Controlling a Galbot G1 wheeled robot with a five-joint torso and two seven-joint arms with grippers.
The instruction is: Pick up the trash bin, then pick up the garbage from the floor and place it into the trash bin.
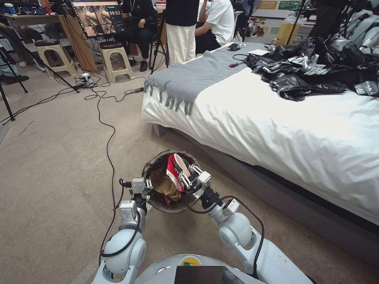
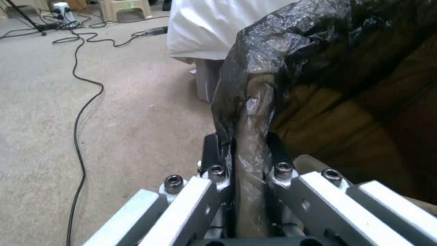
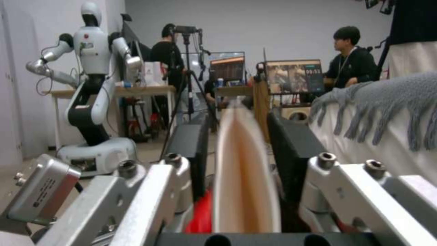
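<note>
Partly hidden (by right hand (image 1: pixel 182 170)): wrapper (image 1: pixel 172 167).

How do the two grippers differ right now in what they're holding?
The left gripper is shut on the bag-lined rim of the round trash bin; the right gripper is opening around a flat red-and-white wrapper over the bin's opening. Left grips sideways, right points upward. Only the left is closed.

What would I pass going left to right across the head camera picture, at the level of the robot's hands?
Bare carpet floor → black cable → left gripper pinching the trash bin rim → red-and-white wrapper in the right gripper → bed.
</note>
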